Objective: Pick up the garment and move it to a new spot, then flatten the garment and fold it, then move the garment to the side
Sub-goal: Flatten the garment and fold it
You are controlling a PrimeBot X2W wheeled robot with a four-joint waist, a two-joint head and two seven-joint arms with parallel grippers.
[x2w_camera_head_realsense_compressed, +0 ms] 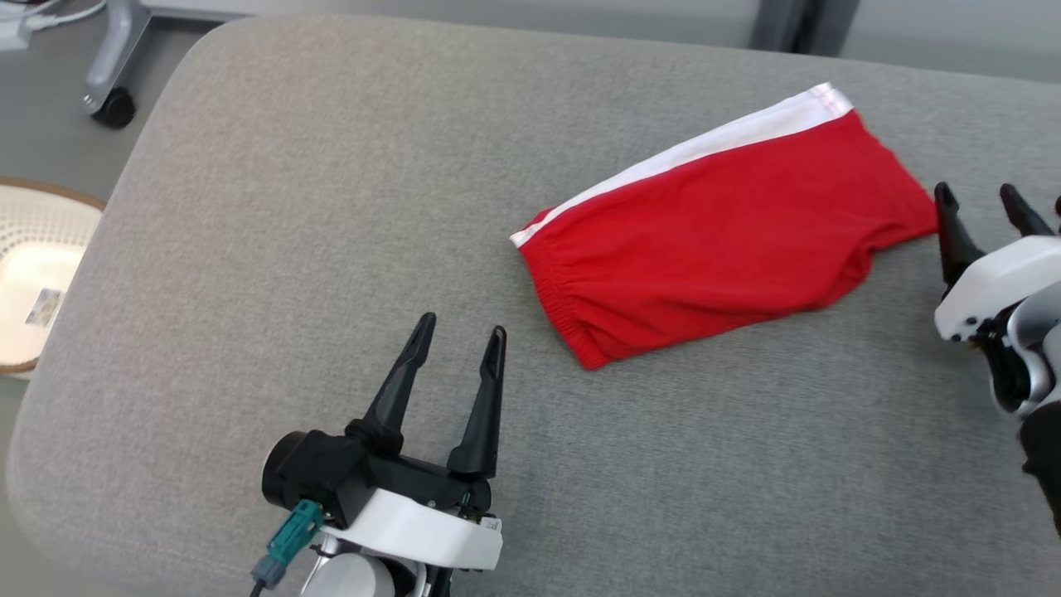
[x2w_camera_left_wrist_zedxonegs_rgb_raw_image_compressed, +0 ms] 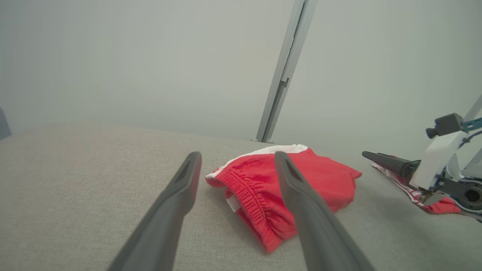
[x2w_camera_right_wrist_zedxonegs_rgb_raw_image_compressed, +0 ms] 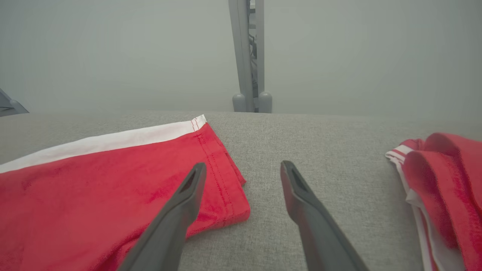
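Note:
The garment [x2w_camera_head_realsense_compressed: 721, 240] is a pair of red shorts with a white side stripe. It lies folded flat on the grey cushioned surface [x2w_camera_head_realsense_compressed: 331, 207], right of centre. My left gripper [x2w_camera_head_realsense_compressed: 462, 325] hovers open to its lower left, fingers pointing toward the elastic waistband [x2w_camera_left_wrist_zedxonegs_rgb_raw_image_compressed: 252, 180], with nothing between them. My right gripper [x2w_camera_head_realsense_compressed: 976, 192] stands open at the garment's right end. In the right wrist view its left finger [x2w_camera_right_wrist_zedxonegs_rgb_raw_image_compressed: 180, 210] overlaps the leg hem of the garment [x2w_camera_right_wrist_zedxonegs_rgb_raw_image_compressed: 94, 188], and the jaws hold nothing.
A second red and white cloth [x2w_camera_right_wrist_zedxonegs_rgb_raw_image_compressed: 448, 180] lies bunched to the right of my right gripper. A white basket [x2w_camera_head_realsense_compressed: 33, 274] sits on the floor at the left. A chair caster [x2w_camera_head_realsense_compressed: 112, 108] stands at the far left. A grey post [x2w_camera_right_wrist_zedxonegs_rgb_raw_image_compressed: 248, 56] rises behind the surface.

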